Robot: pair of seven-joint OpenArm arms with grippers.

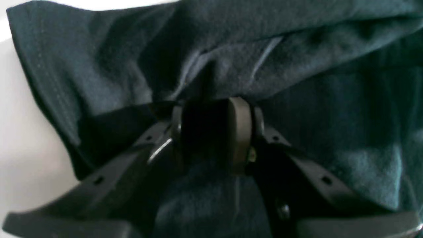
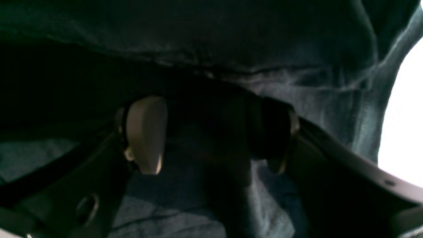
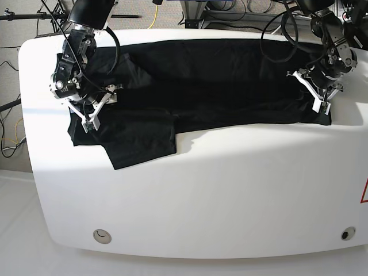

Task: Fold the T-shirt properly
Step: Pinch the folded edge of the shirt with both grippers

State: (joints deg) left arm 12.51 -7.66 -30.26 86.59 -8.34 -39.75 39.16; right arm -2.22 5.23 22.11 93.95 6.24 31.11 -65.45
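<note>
On table (image 3: 201, 190), one T-shirt (image 3: 207, 80), two grippers

No legible text, label or number appears anywhere; only a sliver of a red-outlined sign (image 3: 364, 191) shows at the white table's (image 3: 230, 195) right edge, unreadable.

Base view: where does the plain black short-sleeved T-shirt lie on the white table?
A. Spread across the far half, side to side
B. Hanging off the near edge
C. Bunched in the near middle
A: the plain black short-sleeved T-shirt stretches across the far half of the white table, one sleeve pointing toward the near side.
</note>
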